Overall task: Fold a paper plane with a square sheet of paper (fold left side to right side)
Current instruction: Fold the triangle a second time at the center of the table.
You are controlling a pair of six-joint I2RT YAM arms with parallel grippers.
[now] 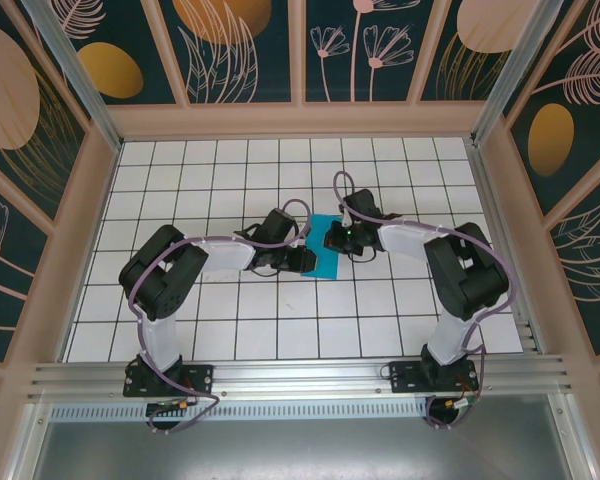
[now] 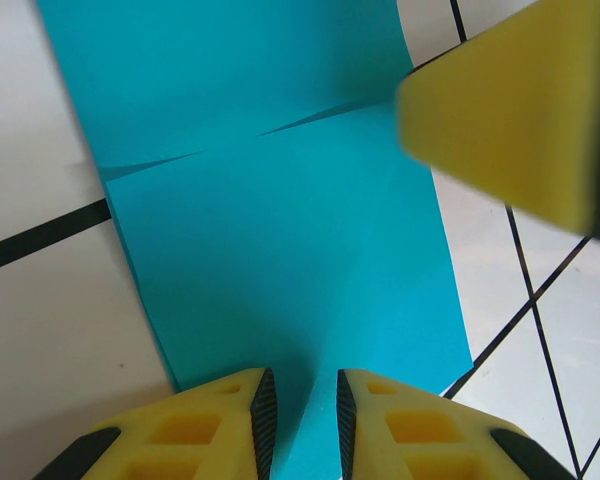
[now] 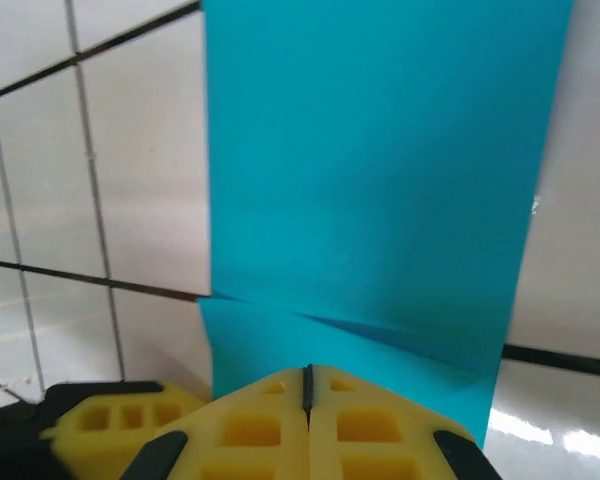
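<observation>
The teal sheet of paper lies on the white grid table as a narrow folded strip, with a shallow diagonal crease across it. My left gripper comes at the strip from the left. In its wrist view the left gripper is open by a narrow gap, low over the paper's near end. My right gripper moves over the strip's far part. The right wrist view has the right gripper shut, fingertips together and down on the paper, nothing between them.
The other arm's yellow finger is close over the paper's right edge, and a left finger sits beside my right gripper. Wooden walls ring the grid table. A metal rail runs along the near edge.
</observation>
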